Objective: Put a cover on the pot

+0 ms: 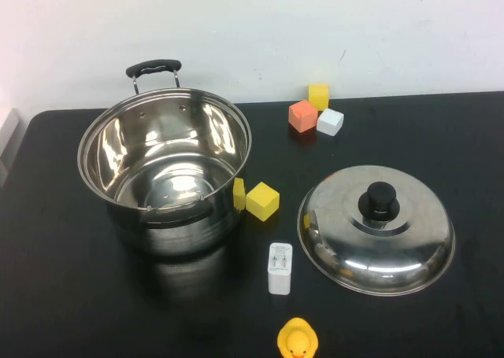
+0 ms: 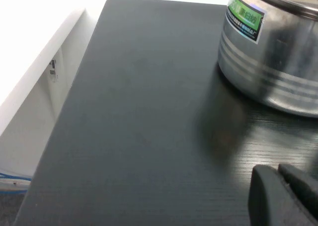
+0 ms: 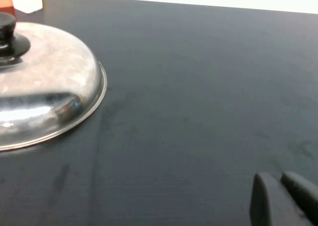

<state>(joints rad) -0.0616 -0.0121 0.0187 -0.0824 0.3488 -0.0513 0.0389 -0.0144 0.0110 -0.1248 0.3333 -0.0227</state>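
Note:
An open steel pot with a black handle stands at the left of the black table; its side with a green label shows in the left wrist view. The domed steel lid with a black knob lies on the table at the right; it also shows in the right wrist view. Neither arm shows in the high view. My left gripper is shut and empty, low over the table, apart from the pot. My right gripper is shut and empty, apart from the lid.
A yellow block sits beside the pot. Orange, yellow and white blocks lie at the back. A white charger and a yellow rubber duck lie near the front. The table's left edge drops off.

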